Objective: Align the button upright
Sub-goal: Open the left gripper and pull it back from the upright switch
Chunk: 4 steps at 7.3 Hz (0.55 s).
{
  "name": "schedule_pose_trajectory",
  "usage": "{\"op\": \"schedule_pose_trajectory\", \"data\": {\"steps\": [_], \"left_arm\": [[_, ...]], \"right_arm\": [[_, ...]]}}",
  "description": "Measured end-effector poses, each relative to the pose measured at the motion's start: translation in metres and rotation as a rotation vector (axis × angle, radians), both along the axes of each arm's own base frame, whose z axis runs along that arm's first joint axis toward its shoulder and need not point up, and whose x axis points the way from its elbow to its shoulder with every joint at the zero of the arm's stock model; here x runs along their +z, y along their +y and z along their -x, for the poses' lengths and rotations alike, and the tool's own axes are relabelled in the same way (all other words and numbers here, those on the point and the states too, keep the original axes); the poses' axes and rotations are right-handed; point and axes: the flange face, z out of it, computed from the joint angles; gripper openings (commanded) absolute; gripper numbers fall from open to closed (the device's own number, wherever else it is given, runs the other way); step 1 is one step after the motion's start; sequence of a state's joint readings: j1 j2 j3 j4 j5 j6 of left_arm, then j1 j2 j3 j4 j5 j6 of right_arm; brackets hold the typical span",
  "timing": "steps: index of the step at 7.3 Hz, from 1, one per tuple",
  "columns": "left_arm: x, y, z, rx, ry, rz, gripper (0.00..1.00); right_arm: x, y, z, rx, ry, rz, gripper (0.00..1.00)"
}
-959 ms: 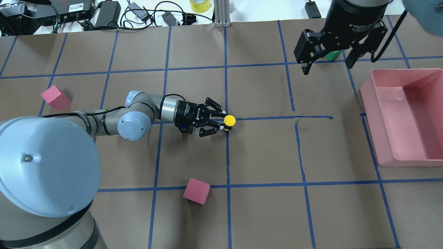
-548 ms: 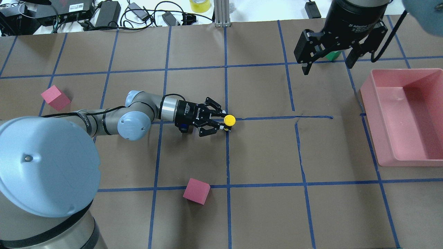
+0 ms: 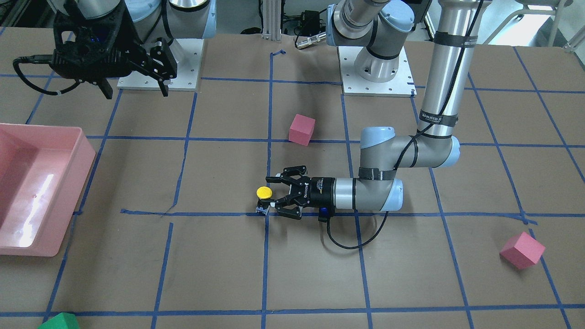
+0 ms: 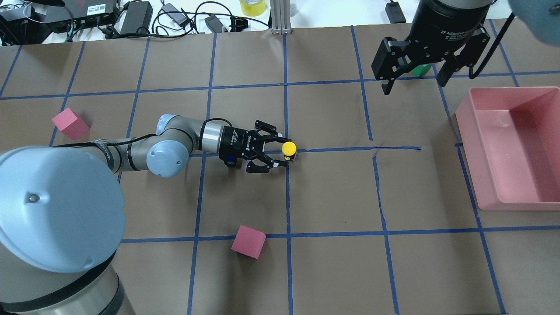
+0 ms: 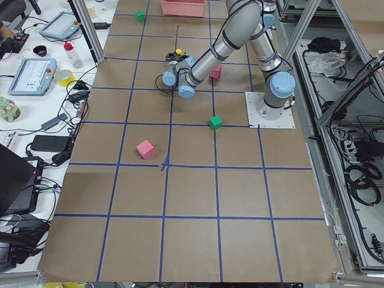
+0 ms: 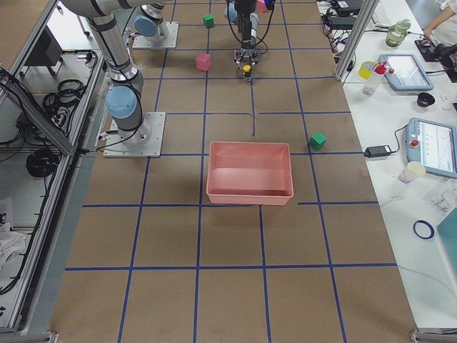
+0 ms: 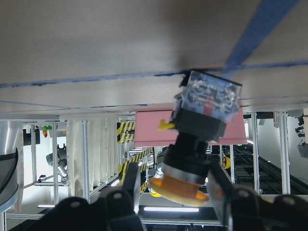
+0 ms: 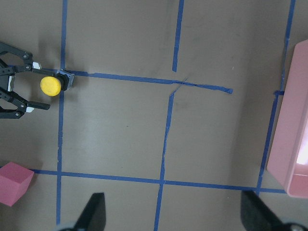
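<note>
The button (image 4: 288, 148) stands on its clear base with the yellow cap up, on a blue tape crossing mid-table; it also shows in the front view (image 3: 263, 193). My left gripper (image 4: 280, 153) lies low and level, open, with its fingers on either side of the button and just short of it. The left wrist view shows the button (image 7: 195, 144) between the spread fingers (image 7: 131, 185), base against the table. My right gripper (image 4: 414, 81) hangs high at the far right, open and empty. The right wrist view sees the button (image 8: 50, 85) from above.
A pink bin (image 4: 468, 148) sits at the right edge. Pink cubes lie at the left (image 4: 70, 123) and near the front middle (image 4: 248, 241). A green cube (image 4: 421, 70) shows behind my right gripper. Cables and boxes line the far table edge.
My left gripper has opened and drawn back a little to the left. The button, held between the fingers before, now stands free on the table.
</note>
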<state>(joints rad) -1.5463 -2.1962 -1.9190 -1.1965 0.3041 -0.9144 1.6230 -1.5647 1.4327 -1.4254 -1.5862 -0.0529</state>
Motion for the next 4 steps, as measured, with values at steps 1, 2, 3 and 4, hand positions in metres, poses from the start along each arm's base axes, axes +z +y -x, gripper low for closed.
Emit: {"op": "schedule_pose_trajectory", "data": {"steps": [1,2,3,4], "left_arm": [[0.000,0.000,-0.002,-0.003,-0.008,0.001,0.78],[0.001,-0.002,-0.005,-0.006,-0.019,0.007,0.85],[0.005,-0.005,-0.010,-0.016,-0.047,0.022,0.88],[0.010,-0.010,-0.015,-0.032,-0.087,0.037,0.88]], "right_arm": [[0.000,0.000,0.000,0.000,0.000,0.001,1.00],[0.000,0.000,0.000,0.000,0.000,0.001,1.00],[0.000,0.000,0.000,0.000,0.000,0.001,1.00],[0.000,0.000,0.000,0.000,0.000,0.001,1.00]]}}
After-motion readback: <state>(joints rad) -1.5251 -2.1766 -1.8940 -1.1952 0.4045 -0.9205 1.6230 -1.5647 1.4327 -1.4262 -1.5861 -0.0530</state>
